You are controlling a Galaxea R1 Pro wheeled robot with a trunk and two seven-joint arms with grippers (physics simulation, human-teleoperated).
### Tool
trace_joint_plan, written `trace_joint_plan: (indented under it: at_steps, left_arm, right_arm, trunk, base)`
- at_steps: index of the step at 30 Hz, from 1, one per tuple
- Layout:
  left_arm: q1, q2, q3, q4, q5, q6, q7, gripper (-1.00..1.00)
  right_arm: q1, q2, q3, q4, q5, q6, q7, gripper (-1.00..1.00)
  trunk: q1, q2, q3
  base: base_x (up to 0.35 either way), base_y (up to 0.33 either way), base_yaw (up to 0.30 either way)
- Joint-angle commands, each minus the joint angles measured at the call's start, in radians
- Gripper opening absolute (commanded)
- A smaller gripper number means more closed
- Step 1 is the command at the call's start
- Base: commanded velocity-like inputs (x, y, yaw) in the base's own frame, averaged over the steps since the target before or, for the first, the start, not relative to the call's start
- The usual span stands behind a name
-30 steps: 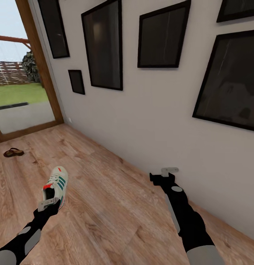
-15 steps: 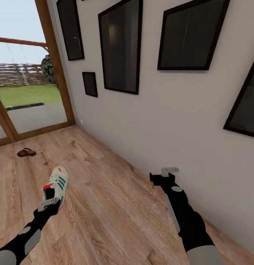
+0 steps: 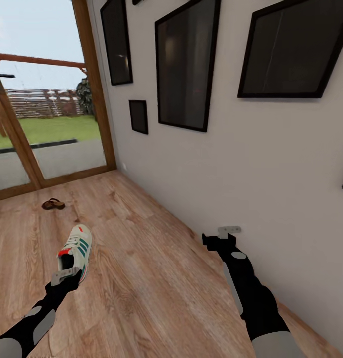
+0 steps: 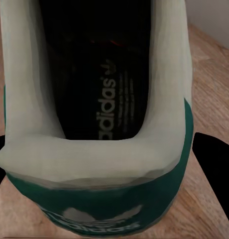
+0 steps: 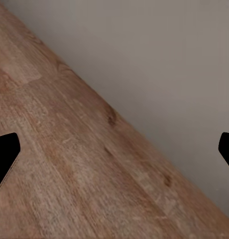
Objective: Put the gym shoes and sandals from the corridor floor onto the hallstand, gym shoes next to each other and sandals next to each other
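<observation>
Left gripper (image 3: 66, 275) jaws grasp gym shoe (image 3: 75, 250) at heel; right gripper (image 3: 229, 230) jaws spread, empty. Advice: keep shoe level while turning toward rack; sandal (image 3: 53, 204) remains on floor (image 3: 151, 278).

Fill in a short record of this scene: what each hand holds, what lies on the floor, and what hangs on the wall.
left hand: shut on the heel of a cream-white lace-up sneaker with green stripes
right hand: open, holding nothing, near the wall
floor: light brown wood planks; one small dark-brown sandal near the glass door
wall: black-framed dark pictures
</observation>
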Motion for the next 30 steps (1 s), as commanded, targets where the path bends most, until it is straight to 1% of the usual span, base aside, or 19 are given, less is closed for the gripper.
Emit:
trace_joint_plan:
  at_steps: [1,30]
  left_arm:
    - [-0.001,0.001,-0.006,0.002,0.011,-0.004,-0.003,-1.0]
    - [-0.001,0.0,-0.006,0.002,0.011,-0.004,-0.002,-1.0]
  right_arm:
    - [0.0,0.0,0.001,-0.002,0.008,0.007,-0.002,1.0]
    - [0.0,0.0,0.001,-0.002,0.008,0.007,-0.002,1.0]
  trunk:
    - [0.0,0.0,0.0]
    - [0.0,0.0,0.031]
  base:
    - [0.003,0.001,0.222]
    - [0.0,0.0,0.223]
